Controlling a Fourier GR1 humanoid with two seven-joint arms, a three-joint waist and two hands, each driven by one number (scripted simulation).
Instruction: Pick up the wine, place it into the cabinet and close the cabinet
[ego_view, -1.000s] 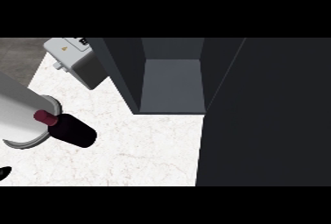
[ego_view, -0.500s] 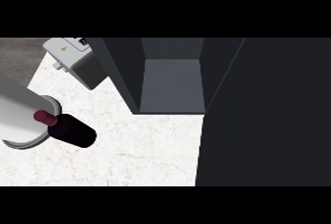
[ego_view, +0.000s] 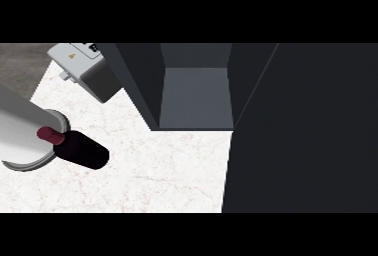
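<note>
The wine bottle (ego_view: 80, 150) is dark with a maroon cap and stands on the white marble counter (ego_view: 162, 175) at the left. A grey cylinder stands on a round base at the left edge, just behind the bottle's neck. My left hand is not visible. The dark cabinet (ego_view: 196, 97) at the top centre is open and shows a grey floor inside with nothing on it. Its door (ego_view: 303, 130) fills the right side as a large dark panel. My right hand is not visible.
A grey box-shaped appliance (ego_view: 85, 70) stands at the top left, just left of the cabinet wall. Bare counter stretches between the bottle and the cabinet's opening. A dark grey floor strip (ego_view: 22, 65) shows past the counter's left edge.
A small black shape at the lower left edge one second ago is gone. The bottle and cylinder have barely moved.
</note>
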